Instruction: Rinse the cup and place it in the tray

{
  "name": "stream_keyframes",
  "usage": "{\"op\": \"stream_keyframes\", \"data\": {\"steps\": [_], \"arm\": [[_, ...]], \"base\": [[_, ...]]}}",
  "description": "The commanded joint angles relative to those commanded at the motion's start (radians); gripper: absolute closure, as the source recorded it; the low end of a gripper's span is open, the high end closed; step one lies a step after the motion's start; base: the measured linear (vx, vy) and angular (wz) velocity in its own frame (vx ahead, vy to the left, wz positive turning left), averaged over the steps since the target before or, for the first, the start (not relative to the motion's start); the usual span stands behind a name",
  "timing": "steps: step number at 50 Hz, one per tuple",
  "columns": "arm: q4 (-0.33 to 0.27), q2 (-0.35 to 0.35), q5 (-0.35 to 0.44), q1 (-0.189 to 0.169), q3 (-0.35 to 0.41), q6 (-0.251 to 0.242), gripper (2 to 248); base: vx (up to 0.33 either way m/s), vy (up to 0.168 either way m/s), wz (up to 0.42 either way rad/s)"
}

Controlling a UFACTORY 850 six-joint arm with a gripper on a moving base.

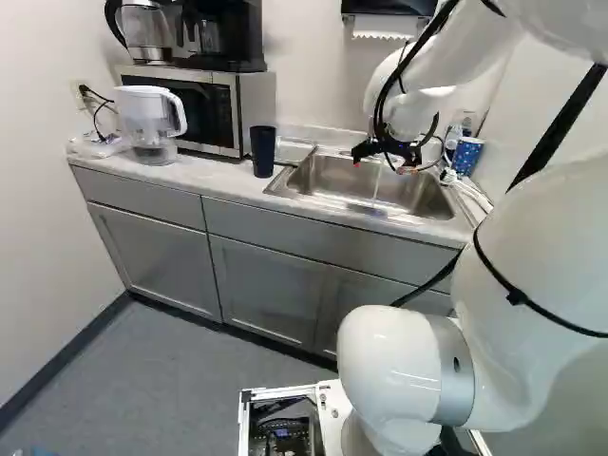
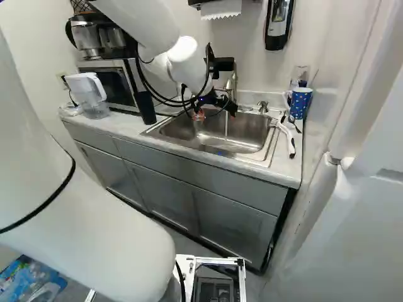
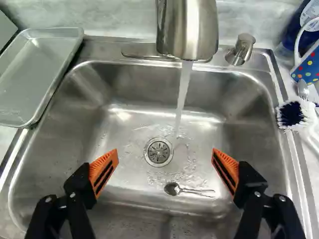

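Your black claw (image 1: 379, 166) with orange pads hangs over the stainless steel sink (image 3: 65, 164), and its two fingers stand wide apart. Your tall, dark blue cup (image 1: 263, 150) is well apart from the claw, off to its left: it stands upright on the pale grey bench (image 1: 204, 180), left of the sink and just to the right of the silver and black microwave (image 1: 225, 114). The shallow grey metal tray (image 3: 37, 72) lies at the sink's left side, between the cup and the claw, so you have it left of both fingers.

Ahead of the claw, on the sink's far side, you see the brushed metal faucet (image 3: 190, 30), with water (image 3: 182, 94) running from it into the basin. The round metal drain (image 3: 158, 152) shows between the fingers, and a small metal spoon (image 3: 172, 188) lies on the basin floor, nearer to you than the drain and a little to its right.

At the far right of the bench you have a blue polka-dot mug (image 2: 300, 102), well apart from the claw. Near it, at the sink's right edge, lies a white brush with dark blue bristles in the middle (image 3: 293, 113).
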Motion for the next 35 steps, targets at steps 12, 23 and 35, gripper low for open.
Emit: {"op": "stream_keyframes", "data": {"steps": [12, 23, 35], "arm": [[0.0, 0.001, 0.0, 0.002, 0.001, 0.0, 3], [0.0, 0.01, 0.0, 0.022, 0.009, 0.0, 3], [0.0, 0.023, 0.0, 0.053, 0.021, 0.0, 3]], "base": [[0.0, 0.0, 0.0], [0.0, 0.0, 0.0], [0.0, 0.0, 0.0]]}}
